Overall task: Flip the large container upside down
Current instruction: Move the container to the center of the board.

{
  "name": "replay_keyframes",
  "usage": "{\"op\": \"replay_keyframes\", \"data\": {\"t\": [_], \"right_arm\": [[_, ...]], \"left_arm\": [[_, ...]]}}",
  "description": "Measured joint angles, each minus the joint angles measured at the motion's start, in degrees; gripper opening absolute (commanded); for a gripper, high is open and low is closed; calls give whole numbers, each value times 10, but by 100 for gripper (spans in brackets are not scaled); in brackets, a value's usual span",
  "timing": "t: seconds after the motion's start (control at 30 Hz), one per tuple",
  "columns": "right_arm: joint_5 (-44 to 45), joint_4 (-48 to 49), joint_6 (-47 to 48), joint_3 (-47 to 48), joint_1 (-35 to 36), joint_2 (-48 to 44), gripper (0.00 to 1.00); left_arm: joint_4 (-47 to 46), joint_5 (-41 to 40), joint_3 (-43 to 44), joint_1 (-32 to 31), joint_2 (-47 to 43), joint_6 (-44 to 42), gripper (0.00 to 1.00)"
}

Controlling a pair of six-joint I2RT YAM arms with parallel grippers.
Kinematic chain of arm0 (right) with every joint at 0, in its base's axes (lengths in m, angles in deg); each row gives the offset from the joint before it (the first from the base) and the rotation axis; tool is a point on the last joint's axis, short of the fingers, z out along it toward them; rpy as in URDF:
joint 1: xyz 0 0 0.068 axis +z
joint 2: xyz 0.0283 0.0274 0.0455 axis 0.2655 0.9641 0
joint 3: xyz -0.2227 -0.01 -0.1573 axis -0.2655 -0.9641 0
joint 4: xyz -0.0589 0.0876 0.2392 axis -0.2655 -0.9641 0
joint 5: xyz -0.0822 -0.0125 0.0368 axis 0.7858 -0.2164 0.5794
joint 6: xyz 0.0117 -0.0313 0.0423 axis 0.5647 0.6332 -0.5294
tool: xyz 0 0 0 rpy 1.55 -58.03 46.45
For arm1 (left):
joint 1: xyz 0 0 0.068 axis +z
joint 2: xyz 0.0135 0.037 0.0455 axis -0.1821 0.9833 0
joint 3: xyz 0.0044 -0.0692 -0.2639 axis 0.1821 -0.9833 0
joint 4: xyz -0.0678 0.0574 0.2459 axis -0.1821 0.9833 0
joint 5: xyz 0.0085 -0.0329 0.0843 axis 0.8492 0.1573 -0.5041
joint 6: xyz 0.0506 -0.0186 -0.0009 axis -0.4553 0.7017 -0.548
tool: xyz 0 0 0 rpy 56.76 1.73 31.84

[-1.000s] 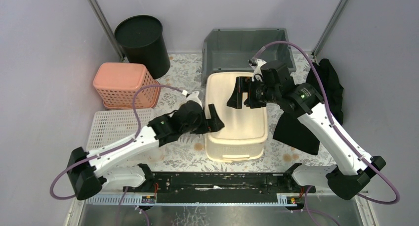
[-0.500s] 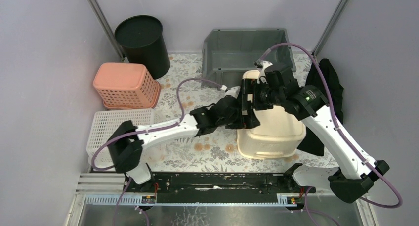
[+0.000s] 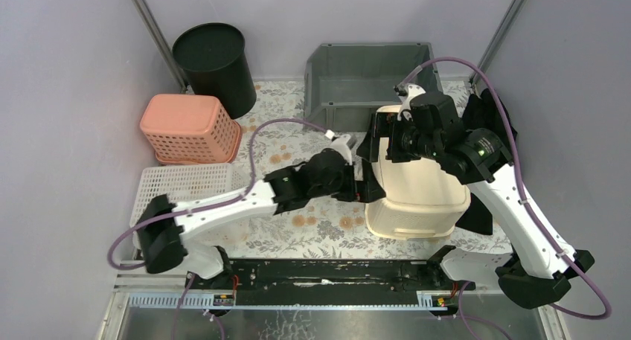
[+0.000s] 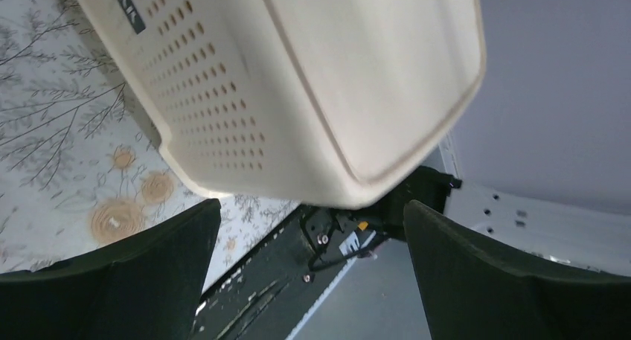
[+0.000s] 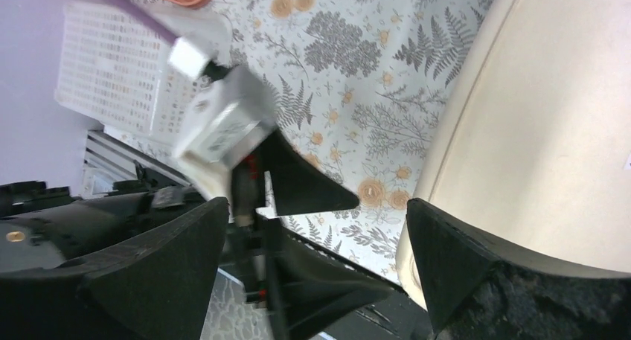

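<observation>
Large container (image 3: pixel 420 184) vs the claws: not gripped by either one, both just hanging open next to it
Left gripper (image 3: pixel 367 189): spread fully wide, holding nothing, parked just beside the container's left wall, well above the table
Left wrist view: perforated wall and smooth base filling the gap between the two fingers (image 4: pixel 111 280), no clear contact on either pad
Right gripper (image 3: pixel 376 143): also spread apart and empty, hovering by the far-left corner of the base, higher up than the left one
Spot of the large container: right of centre on the floral table (image 3: pixel 283 236), base facing up, rim down, handle slot showing on the near wall
Neighbours: grey bin (image 3: pixel 350 72) just behind, black cloth (image 3: pixel 500 124) just beside on the right, pink basket (image 3: pixel 190 128) well apart on the left
Step in hand, best guess: looks flipped already, so probably only backing off and clearing out
Doing it well: pull both claws straight back from the walls, no sideways drag; light plastic, likely to slide at a nudge
Worth checking: rim flat on the table all round; far-right edge hidden behind the right arm, so can't tell from here
Watch out for: left fingers clipping the near-left corner on the way out, plus the purple cable (image 3: pixel 298 124) snagging on something
</observation>
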Motion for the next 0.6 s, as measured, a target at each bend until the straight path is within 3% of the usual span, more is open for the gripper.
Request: {"op": "replay_keyframes", "data": {"t": [0.2,0.33,0.6], "right_arm": [[-5,7,-3,23,0,9,94],[-40,31,-9,13,0,34,89],[-78,62,-19,-26,33,97,87]], "left_arm": [[38,-42,-64,0,-144,6,100],[110,-101,-98,0,-255,23,100],[217,-167,-124,0,-379,59,100]]}}
